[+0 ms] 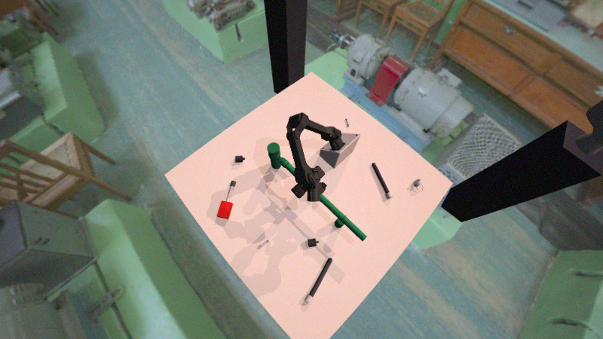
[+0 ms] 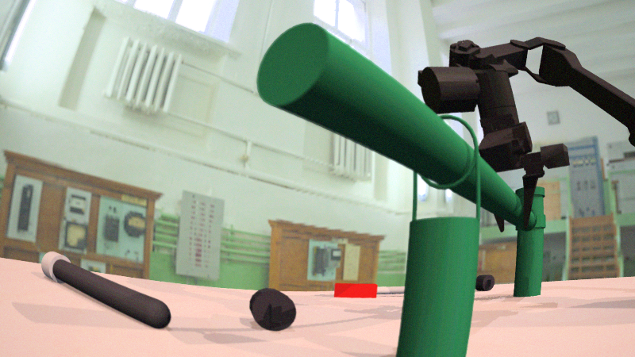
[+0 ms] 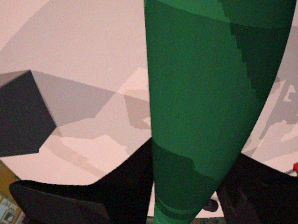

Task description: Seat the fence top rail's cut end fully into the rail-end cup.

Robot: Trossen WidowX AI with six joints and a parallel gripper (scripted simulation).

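The green top rail (image 1: 332, 206) (image 2: 377, 106) (image 3: 200, 90) runs through the loop cap (image 2: 477, 190) on the smaller post (image 2: 439, 284) (image 1: 338, 224). Its far end meets the rail-end cup (image 1: 283, 161) at the big post (image 1: 274, 160) (image 2: 528, 262). How deep the end sits in the cup cannot be told. The brace band (image 2: 540, 221) is up on the post, a little below the post cap (image 1: 273, 148) (image 2: 531, 192). My gripper (image 2: 513, 225) (image 3: 180, 143) is shut on the rail from above, near the cup end; in the top view its fingertips are hidden.
The pink table (image 1: 202, 177) (image 2: 213, 306) also holds a red block (image 1: 224, 209) (image 2: 355, 290), two dark rods (image 1: 381, 180) (image 1: 321, 277) and two small dark parts (image 1: 239, 159) (image 1: 312, 242). A grey wedge (image 1: 331, 157) is at the arm's base. The smaller post stands under the rail.
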